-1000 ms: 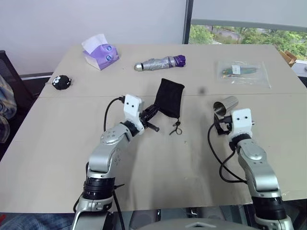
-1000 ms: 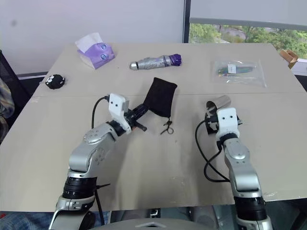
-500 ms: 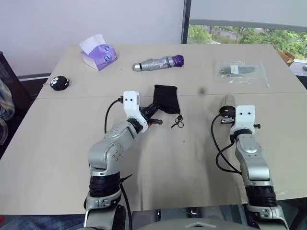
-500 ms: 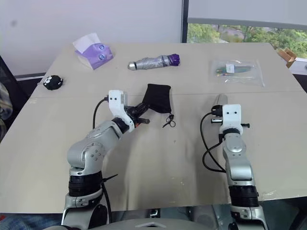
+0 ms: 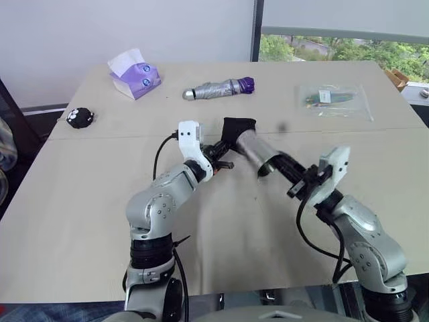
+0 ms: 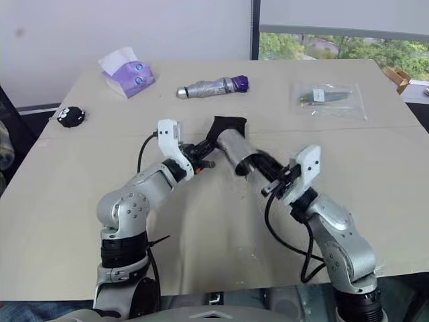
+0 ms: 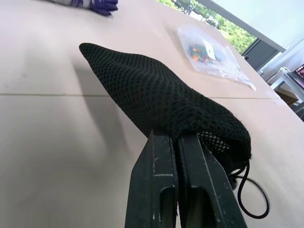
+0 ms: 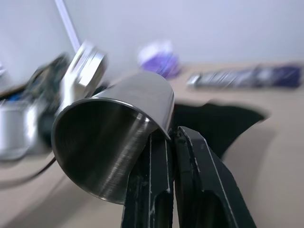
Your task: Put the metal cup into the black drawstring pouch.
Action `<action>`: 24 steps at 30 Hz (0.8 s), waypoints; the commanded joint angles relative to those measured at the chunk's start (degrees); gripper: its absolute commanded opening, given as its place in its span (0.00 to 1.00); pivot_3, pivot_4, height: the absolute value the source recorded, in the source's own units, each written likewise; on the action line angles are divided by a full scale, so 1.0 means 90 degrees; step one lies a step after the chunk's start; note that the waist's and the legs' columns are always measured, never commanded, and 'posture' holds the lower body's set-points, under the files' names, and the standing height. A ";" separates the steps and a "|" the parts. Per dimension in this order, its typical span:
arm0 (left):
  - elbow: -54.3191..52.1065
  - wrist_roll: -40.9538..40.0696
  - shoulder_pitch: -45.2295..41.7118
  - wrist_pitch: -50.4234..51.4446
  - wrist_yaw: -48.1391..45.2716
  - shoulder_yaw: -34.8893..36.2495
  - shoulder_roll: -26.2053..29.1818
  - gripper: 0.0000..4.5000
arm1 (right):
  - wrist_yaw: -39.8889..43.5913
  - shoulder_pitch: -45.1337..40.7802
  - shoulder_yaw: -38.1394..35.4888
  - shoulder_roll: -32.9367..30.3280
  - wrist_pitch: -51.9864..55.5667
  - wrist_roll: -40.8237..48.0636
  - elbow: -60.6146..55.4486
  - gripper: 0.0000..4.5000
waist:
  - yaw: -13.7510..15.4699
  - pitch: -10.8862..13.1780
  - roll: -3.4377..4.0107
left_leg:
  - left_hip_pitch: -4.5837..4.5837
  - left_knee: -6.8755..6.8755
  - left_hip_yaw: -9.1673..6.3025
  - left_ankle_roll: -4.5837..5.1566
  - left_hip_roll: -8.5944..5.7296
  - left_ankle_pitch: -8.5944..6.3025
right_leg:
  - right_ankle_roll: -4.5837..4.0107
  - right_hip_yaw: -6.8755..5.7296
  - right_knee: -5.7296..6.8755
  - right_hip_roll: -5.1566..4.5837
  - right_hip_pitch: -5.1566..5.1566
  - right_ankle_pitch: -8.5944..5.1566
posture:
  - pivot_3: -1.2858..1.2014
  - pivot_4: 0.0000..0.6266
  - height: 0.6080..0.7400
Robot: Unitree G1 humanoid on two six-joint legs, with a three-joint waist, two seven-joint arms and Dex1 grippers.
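My left gripper (image 7: 175, 135) is shut on the mouth edge of the black drawstring pouch (image 7: 156, 90) and holds it lifted off the table, cord (image 7: 251, 202) dangling. In the head views the pouch (image 5: 238, 126) hangs at mid-table beyond the left gripper (image 5: 221, 161). My right gripper (image 8: 170, 134) is shut on the rim of the metal cup (image 8: 114, 142). The cup (image 5: 253, 150) is held tilted in the air, its closed end up against the pouch and its dark open end toward the right gripper (image 5: 285, 169). Whether the cup's end is inside the pouch I cannot tell.
Along the table's far side lie a purple tissue box (image 5: 136, 74), a folded silver umbrella with a purple handle (image 5: 218, 88) and a clear plastic bag (image 5: 333, 100). A small black fuzzy ball (image 5: 80, 117) sits near the left edge.
My right gripper was open beside the cup lying on the table at the right; it has shut on the rim, lifted the cup and swung it left to the pouch. The left gripper rolled, keeping the pouch.
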 commanded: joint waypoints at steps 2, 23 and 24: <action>-0.0163 -0.0157 -0.0079 -0.0082 -0.0138 -0.0068 0.0023 0.00 | -0.0149 -0.0124 0.0348 -0.0045 -0.0088 -0.0537 0.0224 0.03 | 0.0004 -0.0001 -0.0001 | 0.0001 0.0000 -0.0001 0.0000 0.0000 0.0000 | 0.0000 0.0000 0.0001 0.0001 0.0000 0.0000 | 0.52 0.24 1.00; -0.0382 0.0131 0.0375 -0.0692 -0.0821 -0.0912 0.0504 0.00 | -0.0799 -0.0515 0.0011 0.0323 -0.0075 -0.0877 0.0750 0.03 | 0.0010 0.0001 -0.0003 | -0.0003 -0.0003 0.0000 -0.0001 0.0001 0.0000 | 0.0005 0.0000 -0.0005 0.0000 -0.0002 0.0002 | 0.52 0.24 1.00; -0.0380 0.0116 0.0371 -0.0689 -0.0811 -0.0907 0.0485 0.00 | -0.0792 -0.0514 0.0036 0.0305 -0.0083 -0.0928 0.0759 0.03 | 0.0010 0.0001 -0.0003 | -0.0004 -0.0003 -0.0001 0.0000 0.0001 0.0000 | 0.0006 -0.0001 -0.0005 0.0000 -0.0002 0.0003 | 0.52 0.24 1.00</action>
